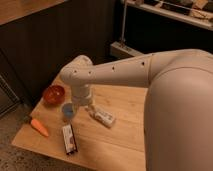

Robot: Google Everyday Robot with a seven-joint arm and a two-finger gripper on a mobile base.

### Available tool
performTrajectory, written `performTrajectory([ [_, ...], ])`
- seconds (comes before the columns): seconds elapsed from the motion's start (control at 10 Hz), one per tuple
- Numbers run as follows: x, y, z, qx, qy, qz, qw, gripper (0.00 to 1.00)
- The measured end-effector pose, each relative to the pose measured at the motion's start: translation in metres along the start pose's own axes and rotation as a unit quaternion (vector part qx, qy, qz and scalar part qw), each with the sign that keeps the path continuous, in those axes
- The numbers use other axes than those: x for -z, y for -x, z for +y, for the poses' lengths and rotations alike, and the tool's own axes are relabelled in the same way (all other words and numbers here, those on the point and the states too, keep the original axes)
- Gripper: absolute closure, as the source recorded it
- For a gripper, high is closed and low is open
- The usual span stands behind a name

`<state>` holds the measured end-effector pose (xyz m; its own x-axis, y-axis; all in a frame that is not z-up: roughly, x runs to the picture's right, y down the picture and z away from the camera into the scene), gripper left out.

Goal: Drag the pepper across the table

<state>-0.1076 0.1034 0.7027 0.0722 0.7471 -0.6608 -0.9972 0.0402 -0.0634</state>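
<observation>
The pepper (pixel 39 127), small, orange and tapered, lies near the front left corner of the pale wooden table (pixel 127 102). My white arm reaches in from the right and bends down over the middle of the table. The gripper (pixel 87 106) hangs at its end, well above the table top, between a blue cup and a white packet. It stands open and I see nothing held in it. It is well to the right of the pepper and behind it, not touching it.
A red-orange bowl (pixel 53 93) sits at the table's left edge. A small blue cup (pixel 68 111) stands just left of the gripper, a white packet (pixel 104 118) just right of it. A dark snack bar (pixel 69 139) lies near the front edge. Dark cabinets stand behind.
</observation>
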Motion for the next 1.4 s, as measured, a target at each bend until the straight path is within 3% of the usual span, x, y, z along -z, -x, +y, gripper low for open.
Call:
performTrajectory([
  [0.3,0.000,0.000,0.000,0.001,-0.001,0.000,1.0000,0.35],
  [0.4,0.001,0.002,0.001,0.012,-0.010,-0.005,0.9999,0.35],
  [0.6,-0.001,0.006,0.033,0.077,-0.022,-0.015,0.9966,0.35],
  [0.8,-0.007,0.007,0.076,0.150,-0.025,-0.026,0.9881,0.35],
  [0.9,-0.010,0.008,0.097,0.184,-0.022,-0.033,0.9821,0.35],
  [1.2,-0.015,0.000,0.158,0.284,0.001,-0.051,0.9573,0.35],
  [1.4,-0.018,-0.009,0.173,0.319,0.011,-0.048,0.9464,0.35],
])
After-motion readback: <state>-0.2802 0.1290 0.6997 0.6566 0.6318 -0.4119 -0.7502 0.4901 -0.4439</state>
